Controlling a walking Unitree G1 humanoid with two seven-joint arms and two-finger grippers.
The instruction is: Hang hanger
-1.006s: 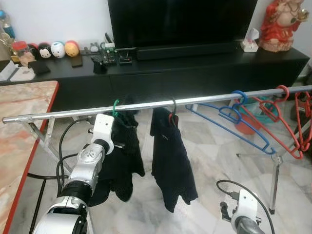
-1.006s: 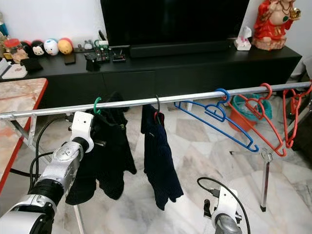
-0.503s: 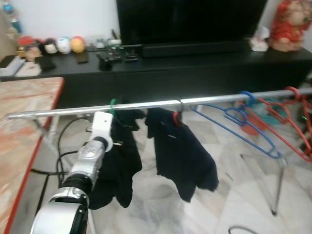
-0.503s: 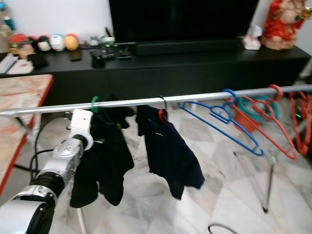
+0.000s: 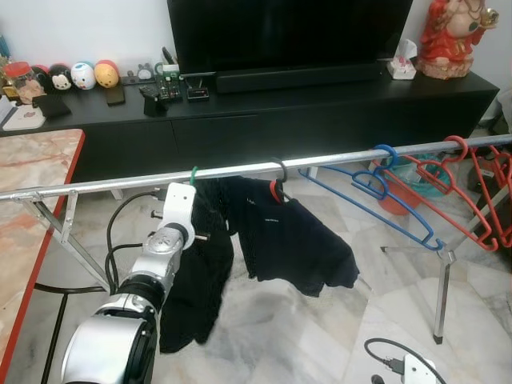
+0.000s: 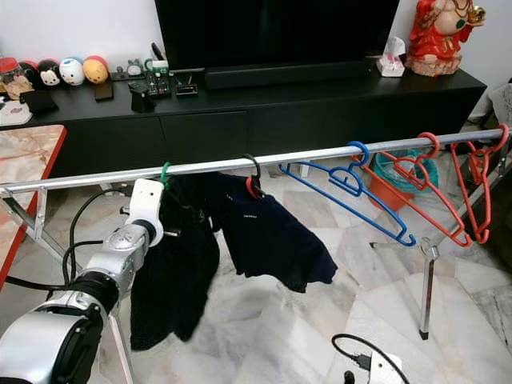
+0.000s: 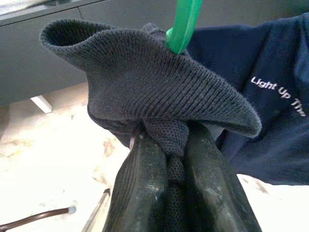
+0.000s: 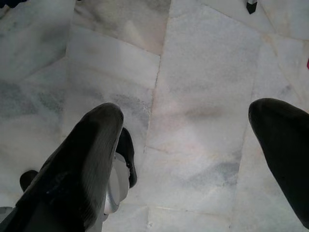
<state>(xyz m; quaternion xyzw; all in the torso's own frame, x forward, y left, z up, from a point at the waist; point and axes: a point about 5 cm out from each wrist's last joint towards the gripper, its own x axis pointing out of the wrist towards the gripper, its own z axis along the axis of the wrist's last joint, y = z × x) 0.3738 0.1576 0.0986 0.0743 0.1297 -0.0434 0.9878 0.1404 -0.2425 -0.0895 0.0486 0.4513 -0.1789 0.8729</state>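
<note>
Pinching the dark knitted garment (image 7: 159, 101), the left gripper (image 7: 176, 159) should ease apart only once the green plastic hanger hook (image 5: 192, 174) sits squarely over the silver metal rail (image 5: 336, 162). Right gripper (image 8: 193, 159) hangs spread wide, idle.

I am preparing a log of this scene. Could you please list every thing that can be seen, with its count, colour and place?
Rail: one, silver, across the room.
Green hanger: one, hooked on the rail, carrying a black knit garment.
Navy shirt: one, on a hanger right of it.
Blue hanger: one, bare, further right.
Red hangers: several, at the rail's right end.
TV cabinet: one, black, behind.
TV: one, black, on it.
Red figurine: one, cabinet's right end.
Marble table: one, red-edged, left.
Left gripper: shut on the knit garment.
Right gripper: open, low above the floor.
</note>
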